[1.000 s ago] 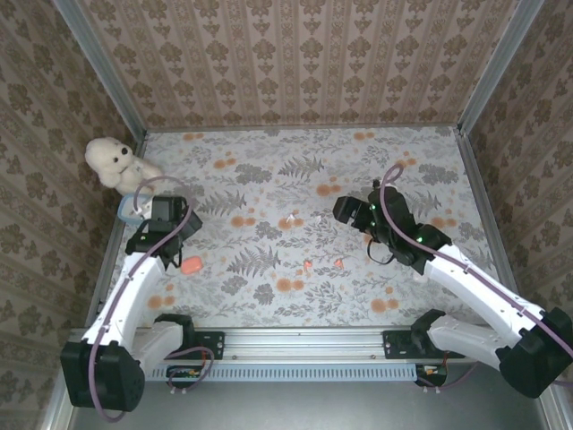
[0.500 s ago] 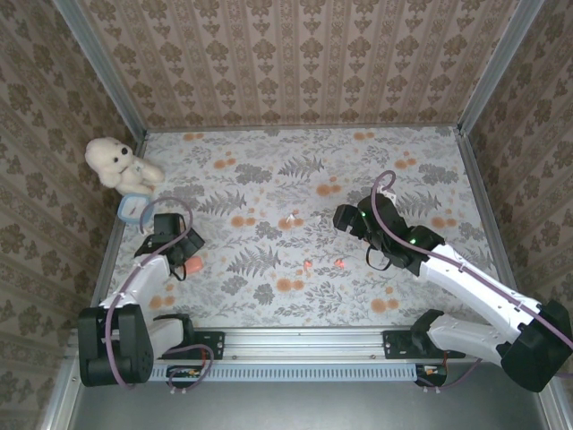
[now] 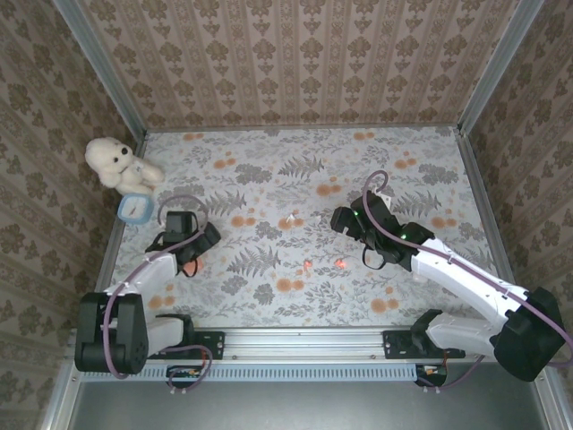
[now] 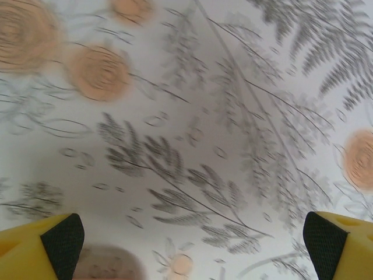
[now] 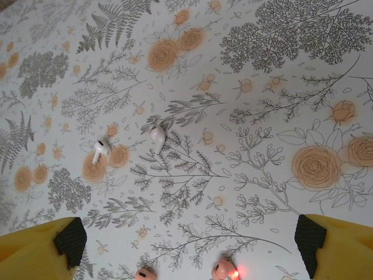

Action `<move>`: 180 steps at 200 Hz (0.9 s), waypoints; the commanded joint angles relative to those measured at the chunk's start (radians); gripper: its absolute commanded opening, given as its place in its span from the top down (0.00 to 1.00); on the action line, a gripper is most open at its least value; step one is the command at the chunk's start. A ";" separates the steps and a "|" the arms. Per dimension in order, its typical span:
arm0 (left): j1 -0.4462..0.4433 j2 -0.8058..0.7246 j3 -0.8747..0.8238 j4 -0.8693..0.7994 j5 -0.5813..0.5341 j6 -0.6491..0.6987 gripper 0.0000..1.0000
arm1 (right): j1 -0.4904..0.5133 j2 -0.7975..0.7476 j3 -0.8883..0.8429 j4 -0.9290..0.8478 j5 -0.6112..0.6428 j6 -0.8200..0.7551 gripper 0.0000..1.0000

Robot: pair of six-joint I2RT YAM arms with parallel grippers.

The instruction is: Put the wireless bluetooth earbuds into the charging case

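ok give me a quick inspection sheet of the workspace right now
surface: floral cloth, flat.
job's things: two white earbuds and two orange-red earbuds lying loose mid-table; orange-red case partly hidden under the left gripper.
clutter: white plush toy; blue-rimmed round item.
grippers: left gripper open, empty; right gripper open, empty.
cables: purple cable looped over each arm.
surroundings: patterned walls, metal frame.

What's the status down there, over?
Left claw open, empty. Right claw open, near white earbuds and orange earbuds, loose on table. Nothing blocking.
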 commanded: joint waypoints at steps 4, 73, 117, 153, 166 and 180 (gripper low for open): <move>-0.089 0.014 0.036 0.022 -0.002 0.011 0.00 | 0.007 0.000 0.005 0.001 -0.003 0.018 0.05; -0.354 0.085 0.185 0.011 -0.082 -0.063 0.00 | 0.028 0.046 0.079 -0.037 0.010 -0.021 0.03; -0.326 0.022 0.264 -0.229 -0.224 -0.104 0.00 | 0.049 0.087 0.099 -0.017 -0.012 -0.030 0.04; -0.109 -0.051 0.218 -0.351 -0.190 -0.097 0.00 | 0.056 0.101 0.102 -0.011 -0.021 -0.032 0.04; -0.032 -0.060 0.191 -0.348 -0.144 -0.077 0.00 | 0.056 0.101 0.101 -0.009 -0.024 -0.032 0.04; 0.018 -0.058 0.166 -0.330 -0.122 -0.053 0.00 | 0.056 0.098 0.101 -0.012 -0.023 -0.037 0.04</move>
